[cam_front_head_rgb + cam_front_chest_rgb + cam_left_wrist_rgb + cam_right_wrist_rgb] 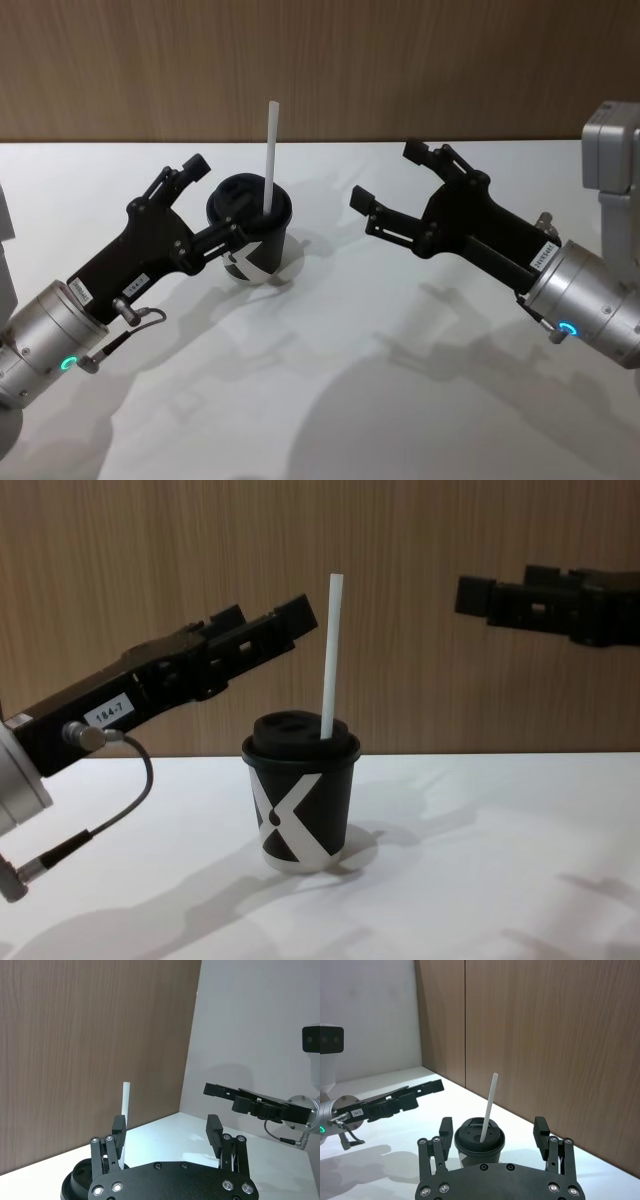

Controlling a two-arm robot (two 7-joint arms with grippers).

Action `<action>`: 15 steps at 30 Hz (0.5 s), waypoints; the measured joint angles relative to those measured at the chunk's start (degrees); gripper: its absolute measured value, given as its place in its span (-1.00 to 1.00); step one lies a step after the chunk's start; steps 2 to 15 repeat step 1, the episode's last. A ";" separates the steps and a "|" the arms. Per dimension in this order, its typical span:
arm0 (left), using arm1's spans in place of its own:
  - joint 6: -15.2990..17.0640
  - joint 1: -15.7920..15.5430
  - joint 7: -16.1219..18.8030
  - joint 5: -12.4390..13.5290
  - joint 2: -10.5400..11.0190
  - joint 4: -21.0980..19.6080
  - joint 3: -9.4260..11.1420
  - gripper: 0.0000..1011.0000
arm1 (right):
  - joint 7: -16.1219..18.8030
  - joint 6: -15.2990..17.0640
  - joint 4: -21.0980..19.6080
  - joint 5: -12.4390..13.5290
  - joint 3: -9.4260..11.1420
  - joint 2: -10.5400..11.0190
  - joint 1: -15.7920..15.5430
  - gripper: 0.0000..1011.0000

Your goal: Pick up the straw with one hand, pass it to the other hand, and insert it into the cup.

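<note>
The black cup (pixel 252 243) with its white X mark stands upright on the white table (pixel 400 400). The white straw (pixel 270 150) sticks up through its domed lid, leaning slightly. My left gripper (pixel 217 198), the one labelled 184-7, is open at the cup's left side, its fingers up and to the left of the lid without holding the straw. My right gripper (pixel 388 175) hangs open to the cup's right, well apart from it. In the chest view the straw (pixel 331 650) rises from the cup (pixel 300 800) between the left gripper (pixel 290 620) and the right gripper (pixel 480 595).
A wood-panelled wall (pixel 320 60) runs along the table's far edge, just behind the cup. Bare white tabletop stretches in front of the cup and between the two arms.
</note>
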 joint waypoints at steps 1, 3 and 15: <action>-0.01 0.03 -0.05 -0.03 0.01 -0.02 0.00 0.98 | -0.04 0.00 -0.05 -0.02 0.03 0.03 -0.07 0.98; -0.01 0.03 -0.05 -0.03 0.01 -0.02 0.00 0.98 | -0.04 0.00 -0.05 -0.02 0.03 0.03 -0.07 0.98; -0.01 0.03 -0.05 -0.03 0.01 -0.02 0.00 0.98 | -0.04 0.00 -0.05 -0.02 0.03 0.03 -0.07 0.98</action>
